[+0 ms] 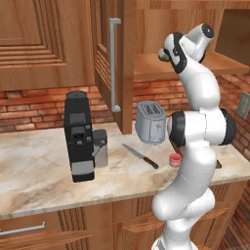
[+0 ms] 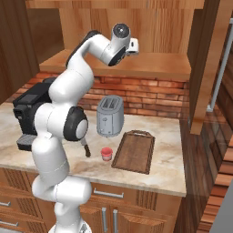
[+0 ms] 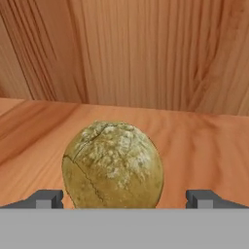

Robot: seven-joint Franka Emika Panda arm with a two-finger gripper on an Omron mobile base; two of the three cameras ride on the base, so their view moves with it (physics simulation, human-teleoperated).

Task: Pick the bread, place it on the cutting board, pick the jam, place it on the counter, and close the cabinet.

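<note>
- Beige-cream marbled stone counter (image 2: 168, 168): wide, smooth, lightly veined, over wooden drawers.
- Reddish-brown panelled wooden cabinet (image 1: 110, 63): door swung open, long grey bar handle; inside, a bare wood-grain shelf.
- Dark brown rectangular wooden cutting board (image 2: 134, 151): raised rim, small end handle, flat on the counter just right of the brushed-metal toaster (image 2: 110, 115).
- Rounded olive-brown loaf of bread (image 3: 113, 166): bumpy, cracked crust, sitting on the cabinet shelf, between the finger tips in the hand view.
- Two-finger gripper (image 3: 124, 198): jaws spread wide, one tip on each side of the bread, nothing held yet.
- Small red cylindrical jam jar (image 2: 106, 154): red top, on the counter near the board's left edge.
- Step in hand, as I judge it: grasp the bread. Push forward until the tips straddle its widest part, keep level with the shelf, then close gently (round crust may roll or squirt out if pinched off-centre).
</note>
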